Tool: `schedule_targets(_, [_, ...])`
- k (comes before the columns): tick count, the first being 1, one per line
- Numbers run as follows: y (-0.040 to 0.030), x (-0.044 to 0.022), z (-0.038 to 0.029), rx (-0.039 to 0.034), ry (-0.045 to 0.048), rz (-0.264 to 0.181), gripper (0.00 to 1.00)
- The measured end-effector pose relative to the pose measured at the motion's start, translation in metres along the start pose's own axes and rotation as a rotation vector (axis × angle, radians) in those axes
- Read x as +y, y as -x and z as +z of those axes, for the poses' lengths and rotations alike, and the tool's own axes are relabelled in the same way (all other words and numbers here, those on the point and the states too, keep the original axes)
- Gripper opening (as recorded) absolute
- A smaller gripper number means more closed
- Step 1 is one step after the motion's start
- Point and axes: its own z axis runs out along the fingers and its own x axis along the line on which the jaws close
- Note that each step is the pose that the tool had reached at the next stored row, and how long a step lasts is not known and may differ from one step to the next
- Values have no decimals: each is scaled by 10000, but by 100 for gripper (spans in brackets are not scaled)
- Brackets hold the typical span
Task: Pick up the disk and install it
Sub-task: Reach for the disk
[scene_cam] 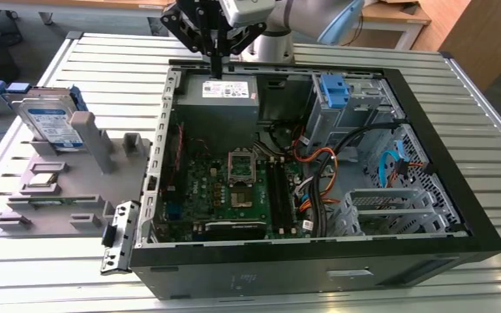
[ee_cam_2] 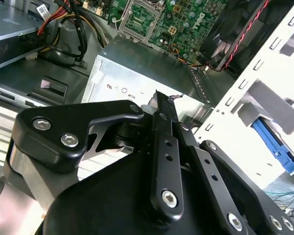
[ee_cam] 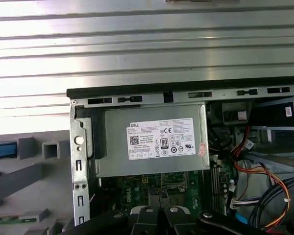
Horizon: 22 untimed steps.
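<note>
Plainly nothing is picked yet: at the exterior view's left the disk (scene_cam: pixel 49 124) stands in a grey fixture (scene_cam: pixel 63 212), well apart from the hand (scene_cam: pixel 218 69) over the power supply (scene_cam: pixel 220 91). In the second wrist view its fingers (ee_cam_2: pixel 162 147) meet, empty; the first wrist view faces that supply.

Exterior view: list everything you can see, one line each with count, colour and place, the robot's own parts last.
disk: one, silver with blue rails, upright in the fixture at the exterior view's left.
fixture: one, grey, on the table beside the case.
computer case: one, black, open, mid-table.
power supply: one, grey, white sticker, inside the case.
motherboard: one, green, case floor.
bracket: one, blue, in the case's drive cage.
table: one, silver slats, beneath everything.
gripper: one, black, shut, empty, above the power supply.
</note>
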Motion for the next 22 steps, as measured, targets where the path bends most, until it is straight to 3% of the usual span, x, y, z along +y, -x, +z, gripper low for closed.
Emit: schedule_targets(22, [-282,-21,-8,1,0,0,11])
